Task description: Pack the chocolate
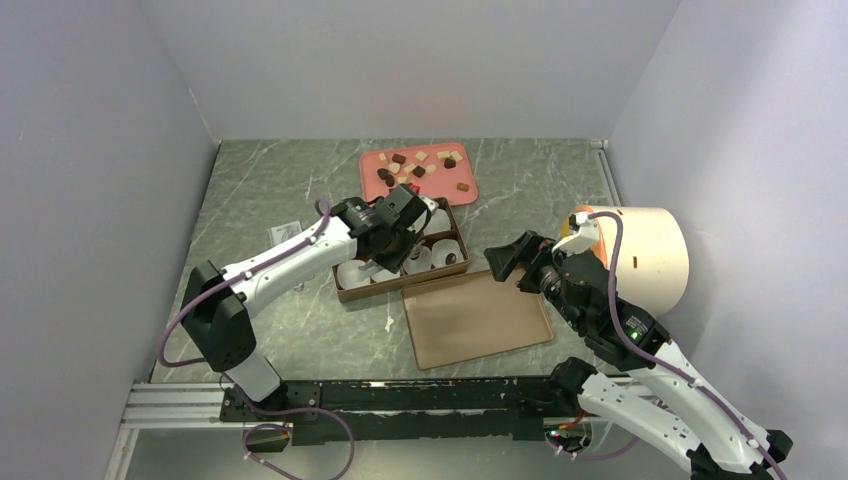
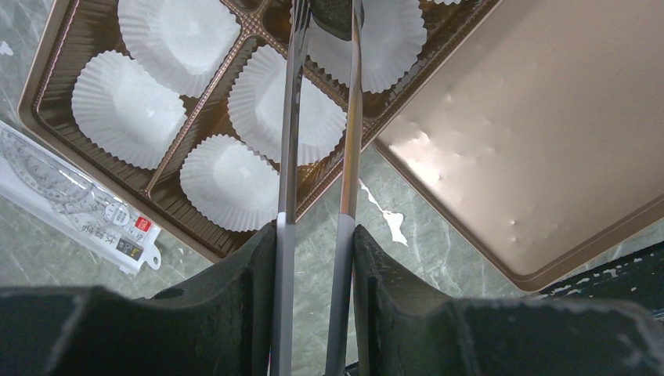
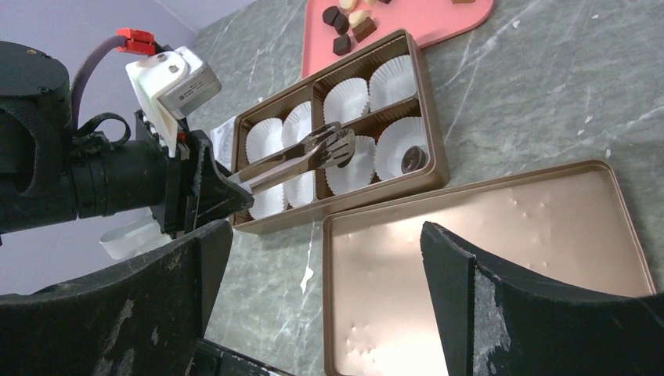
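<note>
Several chocolate chunks (image 1: 420, 165) lie on the pink tray (image 1: 445, 188) at the back; some show in the right wrist view (image 3: 348, 23). My left gripper (image 1: 388, 230) (image 2: 313, 235) is shut on metal tongs (image 2: 288, 157) (image 3: 282, 164), which reach over the brown compartment box (image 1: 345, 295) of white paper cups (image 2: 129, 110). A dark chunk (image 2: 338, 14) sits between the tong tips above a cup. One dark chunk (image 3: 409, 160) lies in the near right cup. My right gripper (image 1: 510, 258) (image 3: 321, 231) is open and empty above the edge of the box lid (image 1: 475, 320).
A large cream cylinder (image 1: 645, 255) stands at the right beside my right arm. A clear plastic packet (image 2: 70, 200) lies left of the box. The flat brown lid (image 3: 501, 258) lies just in front of the box. Grey walls close in on three sides.
</note>
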